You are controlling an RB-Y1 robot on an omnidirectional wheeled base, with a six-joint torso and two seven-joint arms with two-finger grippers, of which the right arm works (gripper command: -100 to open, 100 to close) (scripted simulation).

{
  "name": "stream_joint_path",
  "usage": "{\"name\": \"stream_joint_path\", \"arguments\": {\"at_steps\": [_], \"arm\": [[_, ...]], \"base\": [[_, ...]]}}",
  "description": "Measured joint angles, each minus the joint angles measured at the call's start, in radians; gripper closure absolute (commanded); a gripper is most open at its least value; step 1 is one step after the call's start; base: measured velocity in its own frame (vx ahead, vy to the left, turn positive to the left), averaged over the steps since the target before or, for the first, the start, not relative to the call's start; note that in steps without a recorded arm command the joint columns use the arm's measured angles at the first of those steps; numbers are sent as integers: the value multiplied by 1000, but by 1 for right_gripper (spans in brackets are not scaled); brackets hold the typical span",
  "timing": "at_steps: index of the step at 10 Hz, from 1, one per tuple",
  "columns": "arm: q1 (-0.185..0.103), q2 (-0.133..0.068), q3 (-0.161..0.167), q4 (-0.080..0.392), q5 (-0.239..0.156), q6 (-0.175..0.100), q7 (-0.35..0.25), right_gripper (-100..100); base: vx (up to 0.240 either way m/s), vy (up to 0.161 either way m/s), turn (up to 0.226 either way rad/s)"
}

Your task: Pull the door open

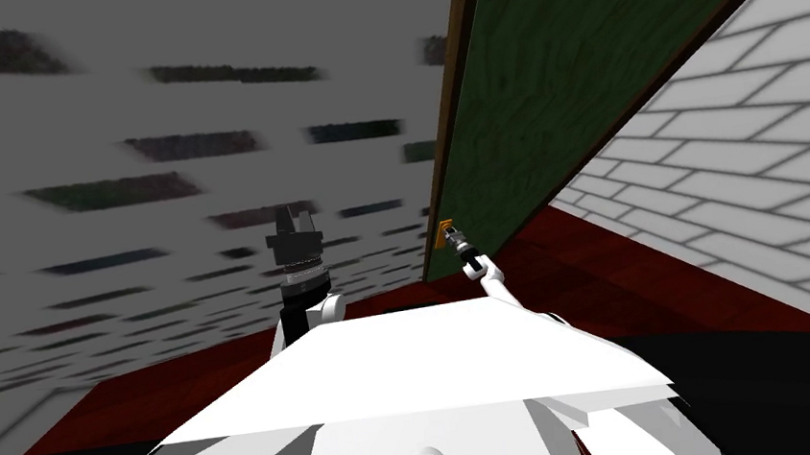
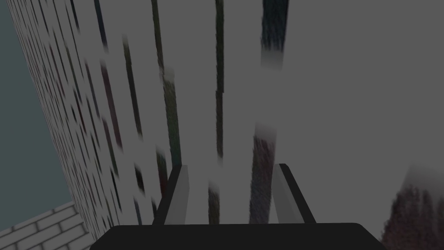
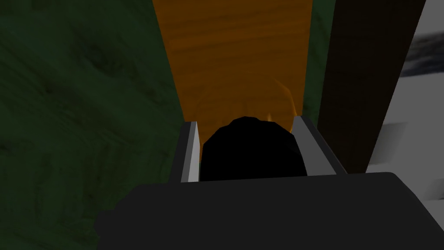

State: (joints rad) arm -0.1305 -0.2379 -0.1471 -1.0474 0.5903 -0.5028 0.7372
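Note:
A dark green door [image 1: 568, 74] with a brown edge strip [image 1: 449, 89] stands ahead on my right. Low on its edge sits an orange handle plate [image 1: 445, 232]. My right gripper [image 1: 454, 237] reaches out to it. In the right wrist view the two fingers press the sides of a black round knob [image 3: 251, 152] in front of the orange plate [image 3: 238, 56], so the right gripper [image 3: 249, 130] is shut on the knob. The green door face [image 3: 78, 108] lies beside it. My left gripper [image 1: 293, 222] is raised in front of the grey wall, and its fingers [image 2: 180, 195] stand apart with nothing between them.
A grey brick wall [image 1: 98, 180] runs along the left, close to the left arm. On the right a white brick wall [image 1: 770, 146] meets the door. Dark red floor [image 1: 613, 281] lies between me and the door's foot.

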Motion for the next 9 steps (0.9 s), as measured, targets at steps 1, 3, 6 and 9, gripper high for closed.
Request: {"name": "stream_joint_path", "arguments": {"at_steps": [1, 3, 6, 9], "arm": [[-2, -1, 2, 1, -12, 1, -21, 100], [-6, -3, 4, 6, -40, 0, -66, 100], [-13, -5, 12, 16, -96, 2, -148, 100], [-19, -7, 17, 25, -141, 3, -216, 100]], "base": [[-56, -29, 66], [-59, -39, 77], [-58, -51, 81], [-48, -38, 74]]}}
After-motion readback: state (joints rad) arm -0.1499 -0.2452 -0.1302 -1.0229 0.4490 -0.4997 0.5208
